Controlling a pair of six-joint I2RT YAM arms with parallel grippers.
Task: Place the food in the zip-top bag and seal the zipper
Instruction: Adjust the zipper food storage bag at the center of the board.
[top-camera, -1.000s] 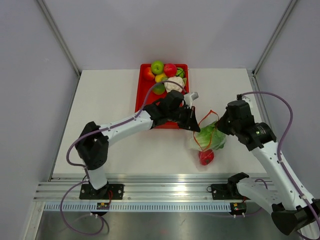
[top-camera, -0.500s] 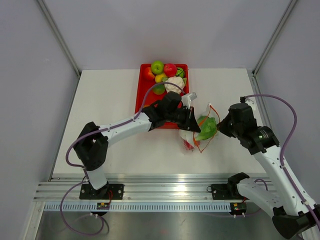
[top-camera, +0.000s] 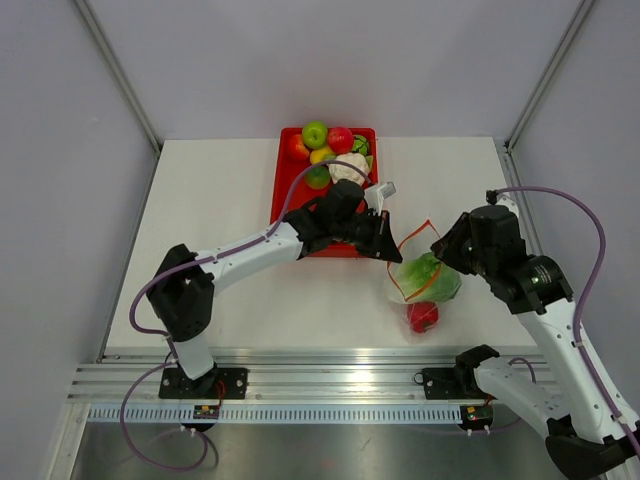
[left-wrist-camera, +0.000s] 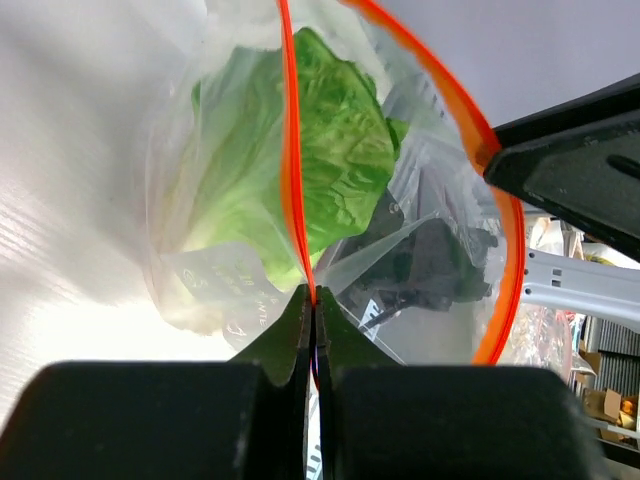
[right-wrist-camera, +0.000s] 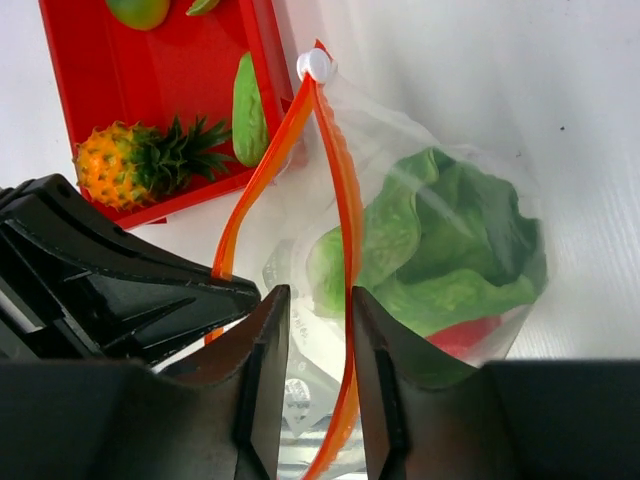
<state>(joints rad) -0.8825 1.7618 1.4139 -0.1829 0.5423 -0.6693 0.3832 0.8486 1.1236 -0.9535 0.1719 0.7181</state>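
Above the near right part of the white table (top-camera: 220, 220), the zip-top bag (top-camera: 443, 292) hangs between the two grippers, just right of the near end of the red tray (top-camera: 284, 188), with its mouth held open. The leafy lettuce (left-wrist-camera: 335, 165) fills most of the clear pouch, and the red tomato (top-camera: 422, 316) sits below it at the bag's closed end, the part nearest the table's near edge. The zipper (right-wrist-camera: 345, 190) is parted into two orange-red strips that meet at a small white slider (right-wrist-camera: 318, 65) on the far side and bow away from each other toward the arms. The left gripper (left-wrist-camera: 313, 300) reaches in from the tray side with its fingers pressed together on one strip at the rim of the bag. The right gripper (right-wrist-camera: 320, 300) comes in from the right. Its fingers stand narrowly apart with the other strip and some crinkled plastic running through the gap, close along one finger. Whether they press on the strip cannot be told. The two black grippers are close, facing each other across the open mouth. Behind them the tray holds a spiky orange pineapple (right-wrist-camera: 112, 175) at its near end, with a white cauliflower (top-camera: 348, 168), a green apple (top-camera: 315, 133) and other coloured fruit crowded toward the far end.
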